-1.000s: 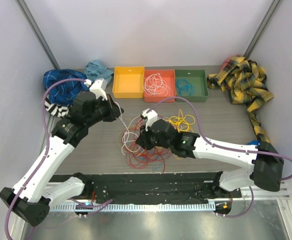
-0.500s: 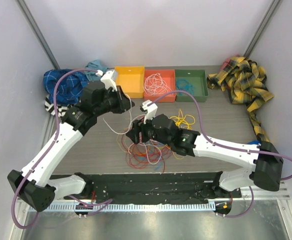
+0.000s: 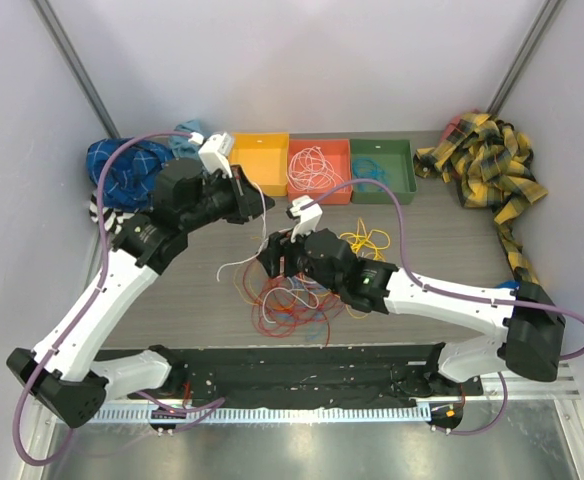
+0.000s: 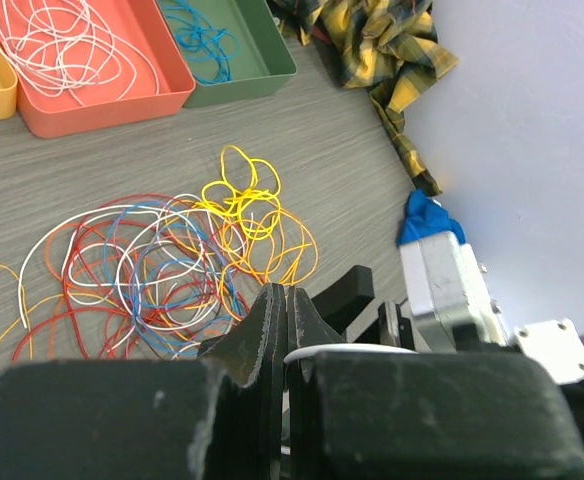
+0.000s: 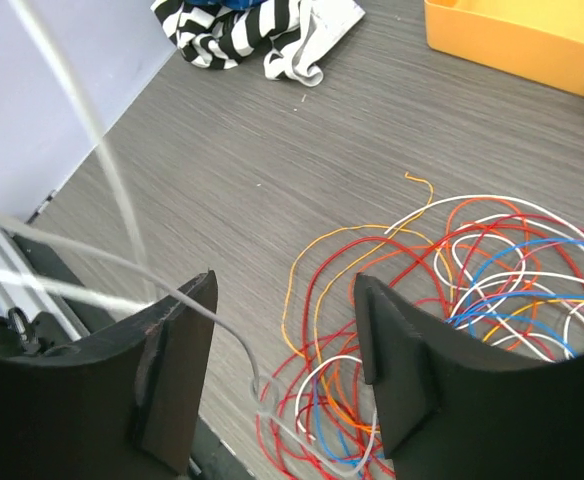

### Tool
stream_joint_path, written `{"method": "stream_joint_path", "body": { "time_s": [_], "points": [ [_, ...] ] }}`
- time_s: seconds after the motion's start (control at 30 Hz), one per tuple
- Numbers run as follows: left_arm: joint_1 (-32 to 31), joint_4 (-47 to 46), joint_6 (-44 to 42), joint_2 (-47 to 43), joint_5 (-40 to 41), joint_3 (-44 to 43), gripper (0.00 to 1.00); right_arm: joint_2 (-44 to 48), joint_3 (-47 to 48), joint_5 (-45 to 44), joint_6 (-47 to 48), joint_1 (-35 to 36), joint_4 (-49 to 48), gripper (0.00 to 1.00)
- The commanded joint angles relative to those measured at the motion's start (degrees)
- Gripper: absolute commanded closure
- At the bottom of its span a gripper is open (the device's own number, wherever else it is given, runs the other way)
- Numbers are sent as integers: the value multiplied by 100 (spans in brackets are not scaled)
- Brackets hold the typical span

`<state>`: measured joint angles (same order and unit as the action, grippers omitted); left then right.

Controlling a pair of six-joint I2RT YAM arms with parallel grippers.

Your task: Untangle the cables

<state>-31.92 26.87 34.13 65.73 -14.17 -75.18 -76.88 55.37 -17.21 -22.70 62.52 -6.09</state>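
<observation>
Drawing one white cable [image 3: 237,263] out of the tangle [image 3: 294,300] with the left claw [image 4: 285,300] — clenched tight on the strand and raised just in front of the yellow bin [image 3: 257,160]. Hovering over the heap's left edge with the right claw [image 5: 284,300], released and gaping, gripping nothing. Leaving the rest of the loops lying mid-tabletop [image 3: 442,240], the lifted strand trailing down into them. Next, probably, gripping the lifted strand with the right claw and lifting further — heading, at a guess, for the red bin [image 4: 102,115] holding white cable.
</observation>
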Motion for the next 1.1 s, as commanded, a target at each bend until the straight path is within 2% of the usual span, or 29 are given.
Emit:
{"method": "stream_joint_path", "body": {
  "time_s": [0.0,0.1,0.13,0.2,0.23,0.27,0.47,0.5,0.53,0.57,0.63,0.67,0.87,1.07],
  "points": [
    [-25,37,15,-280,-121,-164,100,-99,-44,-116,11,-29,-499,43],
    [-25,125,-55,-377,2,-147,100,-82,-88,-28,-7,-38,-516,62],
    [-25,143,-73,-386,55,-146,100,-64,-106,-19,-24,-38,-516,73],
    [-25,169,-108,-421,108,-111,100,-3,-184,-10,-59,-38,-499,85],
    [-25,178,-126,-421,108,-103,100,76,-211,-19,-68,-38,-490,96],
    [-25,178,-126,-430,177,-76,100,112,-246,-28,-68,-30,-455,99],
    [-16,362,-205,-395,669,310,100,603,-466,-124,-68,-38,-7,99],
    [-16,371,-205,-403,749,372,97,682,-544,-168,-59,-30,46,99],
    [-16,397,-205,-421,810,450,88,788,-589,-255,-51,-38,133,99],
    [-25,424,-222,-430,994,573,56,945,-607,-300,-42,-30,186,99],
    [-16,494,-153,-474,1301,679,35,1096,-598,-405,28,-38,327,99],
    [-25,547,-144,-500,1381,784,1,1218,-537,-501,46,-38,371,99],
    [-25,635,-108,-808,2093,1066,0,1228,296,-915,519,-56,889,99],
    [-16,837,216,-1430,2770,1610,0,895,1456,-898,600,-617,1153,99]
  ]
}}
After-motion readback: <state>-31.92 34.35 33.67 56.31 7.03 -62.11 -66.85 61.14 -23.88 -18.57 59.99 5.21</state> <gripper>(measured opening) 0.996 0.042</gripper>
